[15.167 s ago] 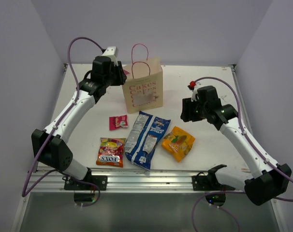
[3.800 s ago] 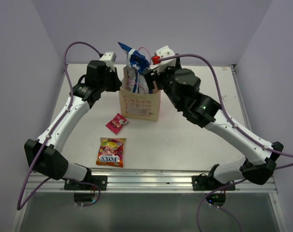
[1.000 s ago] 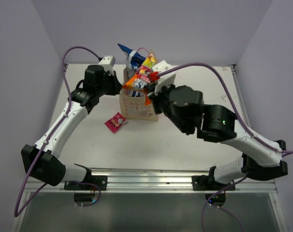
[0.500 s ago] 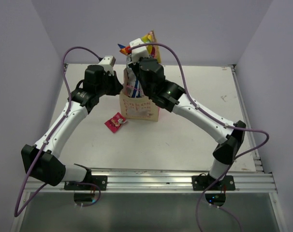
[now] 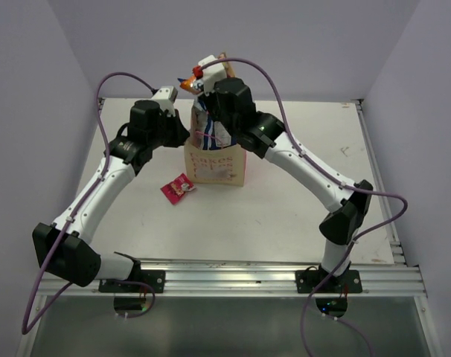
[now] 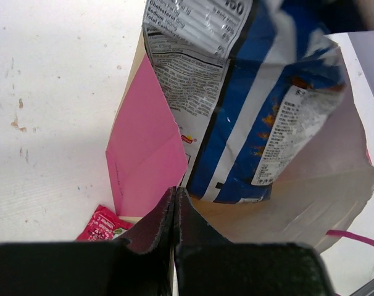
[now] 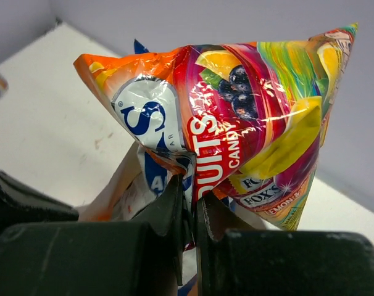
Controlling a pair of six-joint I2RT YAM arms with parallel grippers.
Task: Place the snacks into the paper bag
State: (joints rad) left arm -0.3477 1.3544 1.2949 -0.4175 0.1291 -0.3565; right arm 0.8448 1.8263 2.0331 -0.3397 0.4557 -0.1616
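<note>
The paper bag point(image 5: 214, 162) stands upright at the back of the table, tan with pink sides point(image 6: 144, 154). My left gripper point(image 5: 184, 132) point(image 6: 176, 192) is shut on the rim at its left side. The long blue-white snack bag point(image 6: 249, 92) stands inside and sticks out of the top. My right gripper point(image 5: 197, 86) point(image 7: 193, 185) hangs over the bag's mouth, shut on the lower edge of the crumpled red-yellow FOX'S packet point(image 7: 236, 117) point(image 5: 187, 84). The small pink-red sachet point(image 5: 178, 187) point(image 6: 103, 225) lies on the table just left of the bag's base.
White table point(image 5: 285, 201) with purple walls on three sides. The right arm point(image 5: 300, 160) arches over the table's middle from its base at the near right. A metal rail point(image 5: 225, 279) runs along the near edge.
The right arm has swung from the right of the bag up to above its mouth, carrying the FOX'S packet. The left arm, the bag and the sachet have shifted slightly.
</note>
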